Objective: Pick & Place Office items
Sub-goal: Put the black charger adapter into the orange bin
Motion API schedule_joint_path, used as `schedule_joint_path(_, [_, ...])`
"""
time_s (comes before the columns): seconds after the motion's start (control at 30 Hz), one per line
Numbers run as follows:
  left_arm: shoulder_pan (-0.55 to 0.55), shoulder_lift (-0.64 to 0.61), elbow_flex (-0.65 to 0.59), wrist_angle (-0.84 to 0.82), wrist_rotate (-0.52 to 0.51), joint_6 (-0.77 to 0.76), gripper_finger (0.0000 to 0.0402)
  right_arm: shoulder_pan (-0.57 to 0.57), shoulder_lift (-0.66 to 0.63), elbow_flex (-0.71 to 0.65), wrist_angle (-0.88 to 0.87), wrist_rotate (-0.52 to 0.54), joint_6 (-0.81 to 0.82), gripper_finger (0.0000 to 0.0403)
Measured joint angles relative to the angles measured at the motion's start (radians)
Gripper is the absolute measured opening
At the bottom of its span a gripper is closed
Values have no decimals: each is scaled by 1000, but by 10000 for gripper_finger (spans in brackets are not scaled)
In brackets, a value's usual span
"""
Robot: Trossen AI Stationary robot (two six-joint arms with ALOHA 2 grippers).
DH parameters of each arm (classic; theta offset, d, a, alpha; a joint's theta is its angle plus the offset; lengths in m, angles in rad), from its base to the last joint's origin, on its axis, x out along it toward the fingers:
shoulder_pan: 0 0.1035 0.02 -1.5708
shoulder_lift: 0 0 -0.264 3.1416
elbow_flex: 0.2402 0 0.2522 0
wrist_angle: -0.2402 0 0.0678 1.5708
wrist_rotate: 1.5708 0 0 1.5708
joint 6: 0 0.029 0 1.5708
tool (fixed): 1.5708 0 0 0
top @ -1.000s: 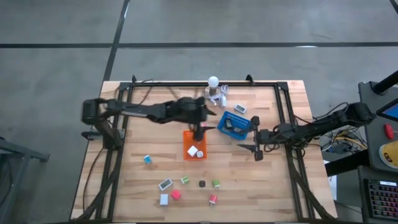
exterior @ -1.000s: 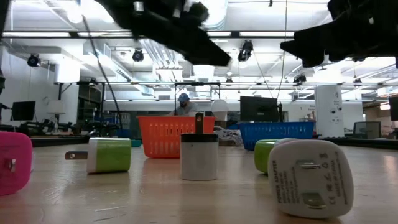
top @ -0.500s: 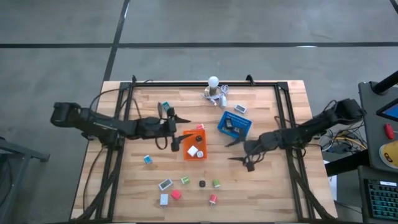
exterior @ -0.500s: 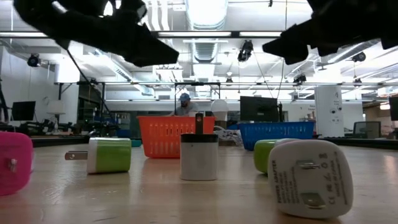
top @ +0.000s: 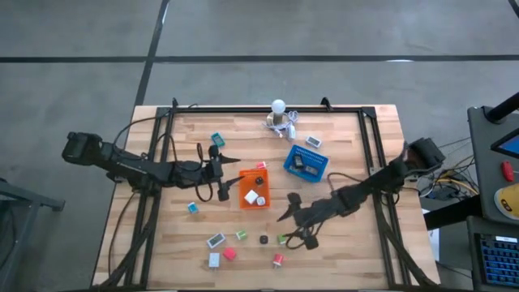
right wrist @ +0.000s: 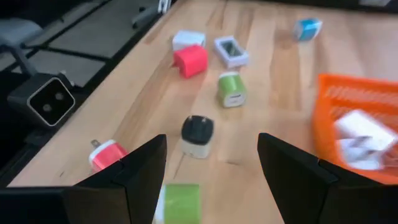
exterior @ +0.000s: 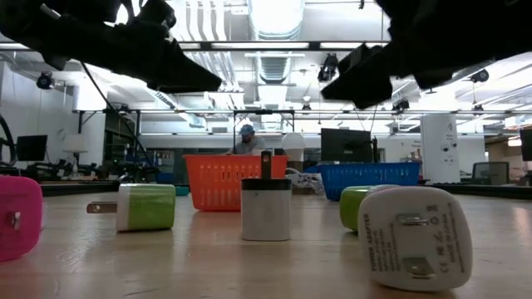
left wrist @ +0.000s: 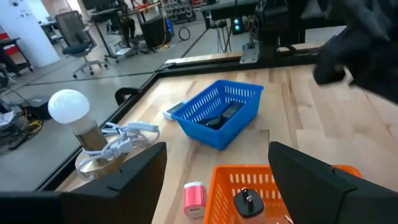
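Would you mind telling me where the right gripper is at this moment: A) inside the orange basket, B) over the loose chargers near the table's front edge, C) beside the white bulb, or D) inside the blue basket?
B: in the high view the right gripper hangs open by the green charger and the black-and-white charger, away from the blue basket and the orange basket.

An orange tray (top: pixel 247 183) and a blue tray (top: pixel 318 165) sit on a pale wood-grain table (top: pixel 349 243). Scattered office items (right wrist: pixel 208 93) show red, white, lime green, teal, and black over cream. Both arms (top: pixel 146 166) are black, and a white bulb (left wrist: pixel 68 106) trails pale cables.
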Motion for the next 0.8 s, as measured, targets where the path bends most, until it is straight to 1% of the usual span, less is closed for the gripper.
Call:
schedule_joint_path(0.13, [-2, -12, -9, 1, -6, 0, 284, 14, 83, 87, -67, -7, 32, 247])
schedule_joint_path(0.23, [-5, -19, -20, 1, -9, -10, 284, 25, 123, 145, -102, -21, 55, 255])
schedule_joint_path(0.37, [-11, -29, -44, 0, -8, -32, 284, 38, 156, 210, -178, -21, 79, 279])
schedule_joint_path(0.5, [-18, -36, -63, 9, -8, -42, 284, 45, 181, 254, -211, -20, 94, 304])
schedule_joint_path(0.57, [-21, -44, -67, 9, -8, -45, 284, 45, 202, 281, -195, -21, 102, 312])
schedule_joint_path(0.73, [-35, -47, -66, 29, -7, -36, 284, 44, 243, 322, -266, -18, 106, 316])
schedule_joint_path(0.8, [-39, -55, -67, 21, -5, -32, 284, 44, 262, 339, -263, -17, 106, 314])
